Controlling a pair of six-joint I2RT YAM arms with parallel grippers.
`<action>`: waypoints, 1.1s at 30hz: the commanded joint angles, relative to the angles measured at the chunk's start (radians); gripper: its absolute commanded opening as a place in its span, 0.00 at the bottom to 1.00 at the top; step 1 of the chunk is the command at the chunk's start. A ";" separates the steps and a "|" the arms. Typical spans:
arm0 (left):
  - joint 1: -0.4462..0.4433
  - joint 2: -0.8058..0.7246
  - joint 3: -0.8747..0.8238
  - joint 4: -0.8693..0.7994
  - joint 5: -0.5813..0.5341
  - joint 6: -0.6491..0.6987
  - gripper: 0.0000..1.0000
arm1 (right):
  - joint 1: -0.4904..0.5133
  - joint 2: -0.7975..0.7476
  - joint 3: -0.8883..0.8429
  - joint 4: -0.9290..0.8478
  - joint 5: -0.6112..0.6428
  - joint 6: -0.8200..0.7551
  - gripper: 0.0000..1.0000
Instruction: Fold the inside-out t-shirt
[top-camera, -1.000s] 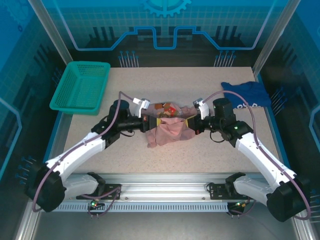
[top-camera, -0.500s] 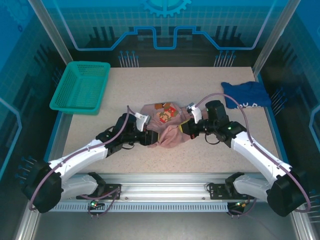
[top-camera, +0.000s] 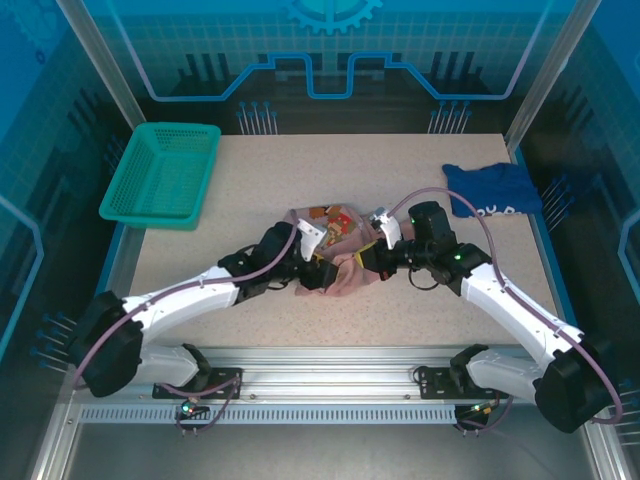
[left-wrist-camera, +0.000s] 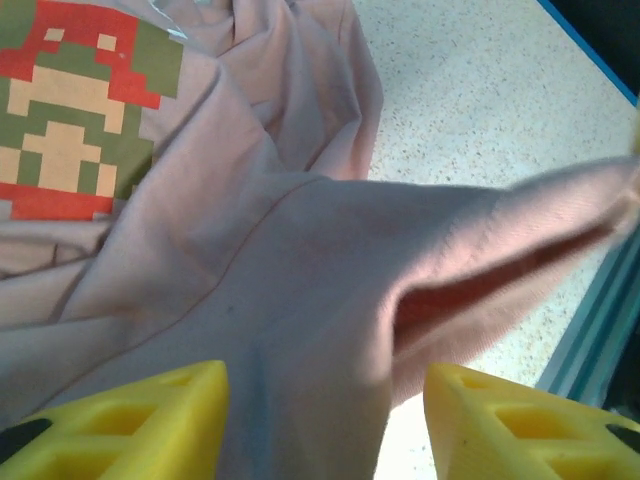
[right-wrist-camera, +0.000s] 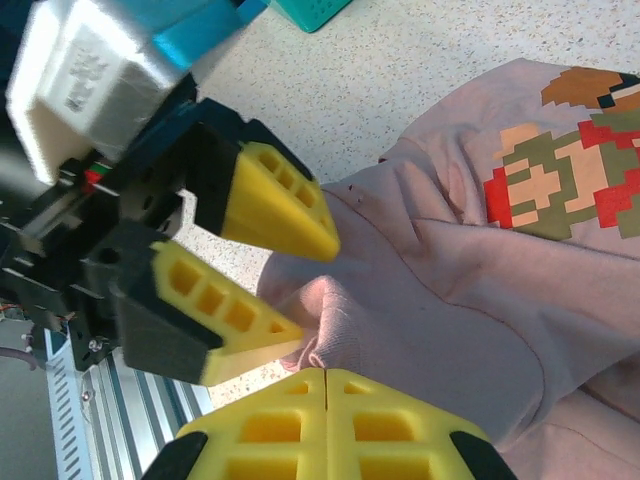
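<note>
The inside-out t-shirt (top-camera: 340, 262) is dusty pink and lies bunched mid-table, its pixel print (top-camera: 336, 224) facing up. My right gripper (right-wrist-camera: 328, 372) is shut on a fold of the shirt's edge (right-wrist-camera: 345, 320) and pulls the cloth out to a taut point (left-wrist-camera: 610, 195). My left gripper (left-wrist-camera: 325, 425) is open, with its yellow fingers (left-wrist-camera: 130, 420) either side of the pink cloth (left-wrist-camera: 300, 300). From the right wrist, the left gripper (right-wrist-camera: 315, 290) stands just in front of the pinched fold. In the top view the left gripper (top-camera: 322, 272) and right gripper (top-camera: 368, 258) nearly meet over the shirt.
A green mesh basket (top-camera: 160, 175) sits at the back left corner. A dark blue shirt (top-camera: 495, 188) with white print lies at the back right. The metal rail (top-camera: 330, 360) runs along the table's near edge. Bare tabletop (top-camera: 260, 180) lies behind the shirt.
My left gripper has opened, let go of the cloth and moved down. The right gripper, still shut on the shirt, shifted left and down, and the shirt bunched up.
</note>
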 joint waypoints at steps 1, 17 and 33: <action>-0.003 0.052 0.057 -0.017 0.028 0.041 0.32 | 0.009 -0.026 0.017 -0.043 0.043 -0.028 0.00; 0.131 -0.173 -0.004 0.150 0.635 -0.220 0.00 | 0.115 -0.007 0.049 -0.072 0.421 -0.055 0.00; 0.190 -0.193 -0.011 0.071 0.503 -0.257 0.00 | 0.071 -0.077 0.041 -0.101 0.163 -0.057 0.31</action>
